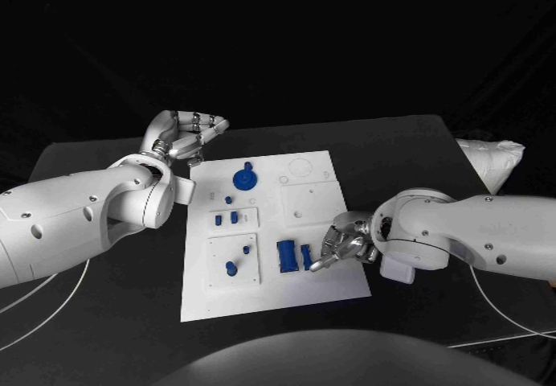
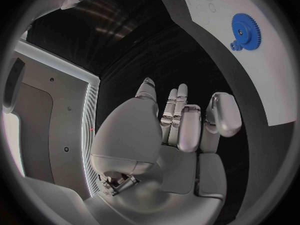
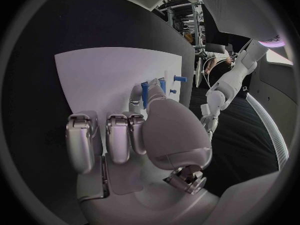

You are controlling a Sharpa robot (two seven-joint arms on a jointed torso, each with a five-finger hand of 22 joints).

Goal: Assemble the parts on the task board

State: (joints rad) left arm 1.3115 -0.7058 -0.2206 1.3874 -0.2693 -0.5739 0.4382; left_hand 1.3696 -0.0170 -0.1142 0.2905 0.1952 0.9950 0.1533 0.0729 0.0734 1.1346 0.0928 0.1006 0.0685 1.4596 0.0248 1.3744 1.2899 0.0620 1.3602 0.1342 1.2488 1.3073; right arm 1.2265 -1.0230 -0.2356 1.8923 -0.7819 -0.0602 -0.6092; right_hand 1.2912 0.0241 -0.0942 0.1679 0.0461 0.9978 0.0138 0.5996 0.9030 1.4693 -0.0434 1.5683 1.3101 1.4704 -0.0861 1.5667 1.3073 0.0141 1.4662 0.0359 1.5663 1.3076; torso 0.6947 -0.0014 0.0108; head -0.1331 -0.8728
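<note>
Above the task board (image 1: pixel 336 285), right hand (image 1: pixel 340 245) hovers empty.

parts (image 1: pixel 286 253) on task board (image 1: pixel 312 197), table (image 1: pixel 429 145) beneath

head: high, looking down on flat white rectangular task board (image 1: pixel 272 233) | wrist cams: close behind each silver hand, facing along the fingers | all three share that board (image 2: pixel 275 60) (image 3: pixel 112 80)
</note>
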